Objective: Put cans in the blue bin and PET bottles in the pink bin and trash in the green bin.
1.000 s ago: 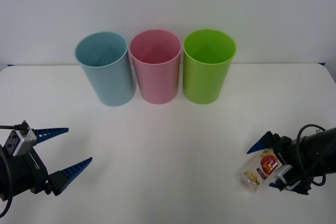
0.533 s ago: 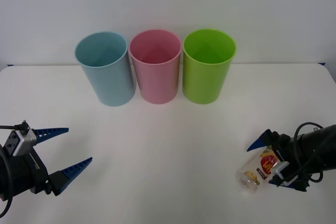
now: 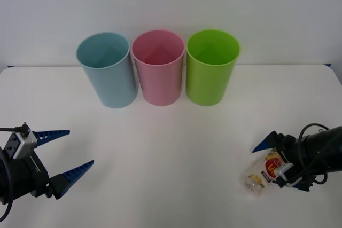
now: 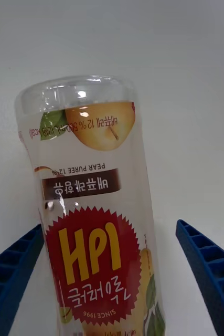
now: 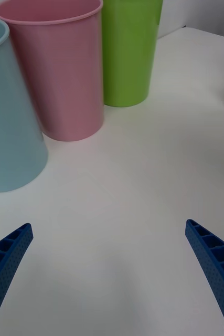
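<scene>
Right hand [image 3: 273, 165] spread around the lying bottle [image 3: 262, 173] near the table's [image 3: 171, 148] right edge — left hand [image 3: 60, 156] spread, idle.

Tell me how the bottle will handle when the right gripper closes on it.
The bottle lies on its side on the table, so it may roll. It looks empty, probably light. Its glossy wall may slip or dent between the right gripper's open fingers.
</scene>
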`<state>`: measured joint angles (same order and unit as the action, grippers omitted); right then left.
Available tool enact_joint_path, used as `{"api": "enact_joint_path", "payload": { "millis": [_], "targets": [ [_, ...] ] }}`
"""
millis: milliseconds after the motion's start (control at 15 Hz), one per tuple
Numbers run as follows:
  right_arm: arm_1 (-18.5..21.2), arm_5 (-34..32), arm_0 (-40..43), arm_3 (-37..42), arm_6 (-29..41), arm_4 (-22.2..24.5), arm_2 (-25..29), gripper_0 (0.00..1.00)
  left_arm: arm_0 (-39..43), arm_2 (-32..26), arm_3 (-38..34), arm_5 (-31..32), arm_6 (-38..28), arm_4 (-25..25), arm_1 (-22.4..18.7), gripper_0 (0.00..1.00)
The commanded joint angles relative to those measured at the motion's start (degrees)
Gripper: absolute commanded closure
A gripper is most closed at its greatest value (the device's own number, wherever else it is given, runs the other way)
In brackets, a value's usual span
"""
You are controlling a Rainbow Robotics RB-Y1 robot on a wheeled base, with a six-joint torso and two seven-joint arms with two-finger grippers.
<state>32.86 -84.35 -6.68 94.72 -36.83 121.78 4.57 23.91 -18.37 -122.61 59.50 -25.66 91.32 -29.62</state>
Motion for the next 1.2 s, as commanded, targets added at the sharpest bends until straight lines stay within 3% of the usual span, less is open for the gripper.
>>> {"api": "enact_joint_path", "payload": {
  "millis": [67,667,1200],
  "targets": [
    [0.0,1.3,0.0,0.0,-0.3,0.6,-0.1,1.0,0.0,0.0,0.0,0.0,0.0,0.0,0.0,0.0],
    [0.0,2.9,0.1,0.0,-0.7,-0.6,-1.3,1.0,0.0,0.0,0.0,0.0,0.0,0.0,0.0,0.0],
    [0.0,2.9,4.8,0.7,2.9,-19.3,0.4,1.0,0.0,0.0,0.0,0.0,0.0,0.0,0.0,0.0]
  ]
}}
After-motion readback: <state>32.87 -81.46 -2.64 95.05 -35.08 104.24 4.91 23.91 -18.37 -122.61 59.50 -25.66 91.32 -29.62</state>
